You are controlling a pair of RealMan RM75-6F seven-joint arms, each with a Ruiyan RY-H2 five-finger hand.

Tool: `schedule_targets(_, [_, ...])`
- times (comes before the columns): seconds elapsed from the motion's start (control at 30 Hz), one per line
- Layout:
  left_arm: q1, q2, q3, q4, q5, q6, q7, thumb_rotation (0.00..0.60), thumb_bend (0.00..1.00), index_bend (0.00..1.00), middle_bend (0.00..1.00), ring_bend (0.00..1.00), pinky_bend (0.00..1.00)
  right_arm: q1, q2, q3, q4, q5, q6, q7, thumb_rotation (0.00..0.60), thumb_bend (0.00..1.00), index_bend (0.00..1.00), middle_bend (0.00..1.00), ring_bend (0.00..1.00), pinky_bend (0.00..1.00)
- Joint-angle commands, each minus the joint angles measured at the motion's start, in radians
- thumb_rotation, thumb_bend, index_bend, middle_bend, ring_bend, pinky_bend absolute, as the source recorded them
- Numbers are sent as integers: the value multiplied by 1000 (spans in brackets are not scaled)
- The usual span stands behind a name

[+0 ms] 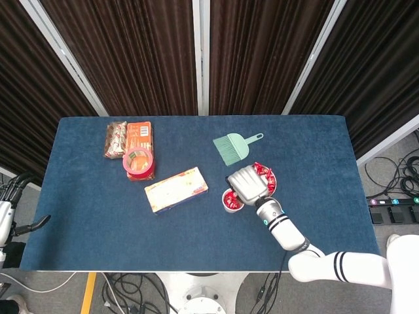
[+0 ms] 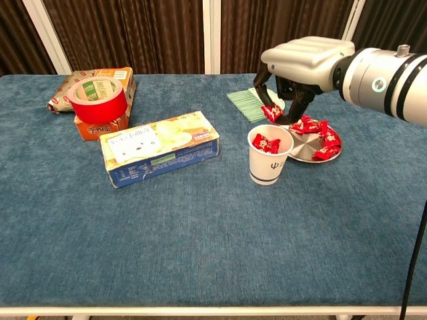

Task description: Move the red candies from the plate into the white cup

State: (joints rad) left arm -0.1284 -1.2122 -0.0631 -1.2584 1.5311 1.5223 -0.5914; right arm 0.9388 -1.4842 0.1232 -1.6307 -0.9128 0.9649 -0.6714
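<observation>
Above the white paper cup (image 2: 269,155), the right robot hand (image 2: 285,87) pinches a red wrapped candy (image 2: 271,113); right of the cup sits the round metal plate (image 2: 308,154) of candies.

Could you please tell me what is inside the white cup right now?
The white cup holds red candies near its rim. How many lie beneath them cannot be seen. The right hand holds another candy above it.

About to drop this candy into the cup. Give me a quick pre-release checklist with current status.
1. Candy pinched by the right robot hand: ok.
2. Candy directly over the white cup mouth: cannot tell; chest view puts it above the far rim.
3. Cup upright, with room: ok.
4. Fingers apart from the cup rim: ok.
5. Plate still holds candies: ok, more to move.
6. Left robot hand off the table: ok.
</observation>
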Motion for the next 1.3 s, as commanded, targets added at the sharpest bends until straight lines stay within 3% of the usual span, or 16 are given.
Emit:
schedule_targets(0.03, [2, 1, 0, -1, -2, 0, 0, 162, 90, 166, 156, 99, 204, 2, -6, -4, 5, 5, -11, 5, 600, 201, 615, 1000, 1000, 1000])
schedule_targets(0.37, [4, 2, -1, 7, -6, -1, -12, 161, 90, 166, 155, 99, 204, 15, -25, -5, 35, 21, -36, 9, 600, 68, 507, 1000, 1000, 1000])
schedule_targets(0.63, [0, 0, -4, 11, -3, -1, -20, 158, 90, 166, 155, 99, 204, 7, 16, 23, 41, 30, -5, 25, 600, 32, 429, 1000, 1000, 1000])
schedule_targets(1.0, [3, -3, 0, 17, -1, 1, -23, 163, 91, 166, 156, 99, 203, 45, -39, -28, 333, 305, -162, -65, 600, 76, 432, 1000, 1000, 1000])
schedule_targets(1.3, [2, -4, -2, 19, -6, -4, -23, 159, 90, 166, 155, 99, 203, 62, -83, -78, 422, 388, -205, -123, 600, 101, 444, 1000, 1000, 1000])
